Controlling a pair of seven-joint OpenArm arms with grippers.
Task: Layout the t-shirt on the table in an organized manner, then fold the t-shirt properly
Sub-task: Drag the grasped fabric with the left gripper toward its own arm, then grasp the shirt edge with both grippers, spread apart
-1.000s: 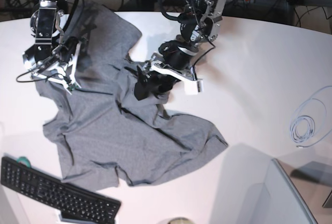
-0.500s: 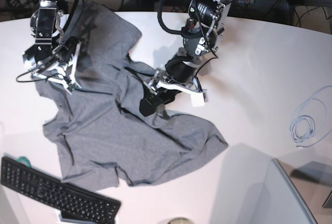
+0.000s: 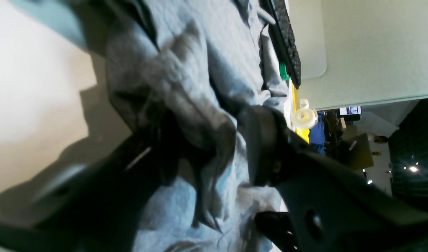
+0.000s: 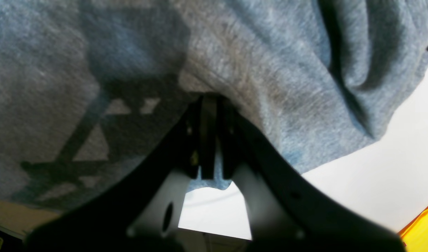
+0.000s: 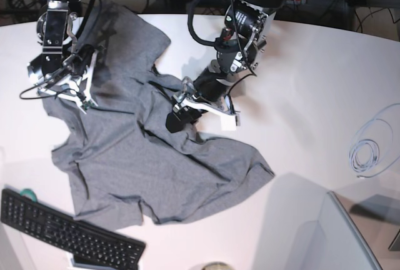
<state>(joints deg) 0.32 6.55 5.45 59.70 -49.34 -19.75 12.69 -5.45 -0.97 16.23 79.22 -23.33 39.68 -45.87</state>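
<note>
The heather-grey t-shirt is seen spread in a rumpled sheet over the near-left part of the white tabletop, one edge drawn up toward the far left, its near hem lying just beside the black keyboard. The left gripper is pressed down onto a ridge of cloth at the shirt's middle; compared with a second ago it has been lowered and shifted slightly toward the near-left, and its fingers have been drawn closer together around a bunched fold, though a firm clamp cannot be confirmed. The right gripper is held where it was at the far-left edge, its fingers pressed together on the shirt's fabric. A coiled pale cable lies well apart on the right.
</note>
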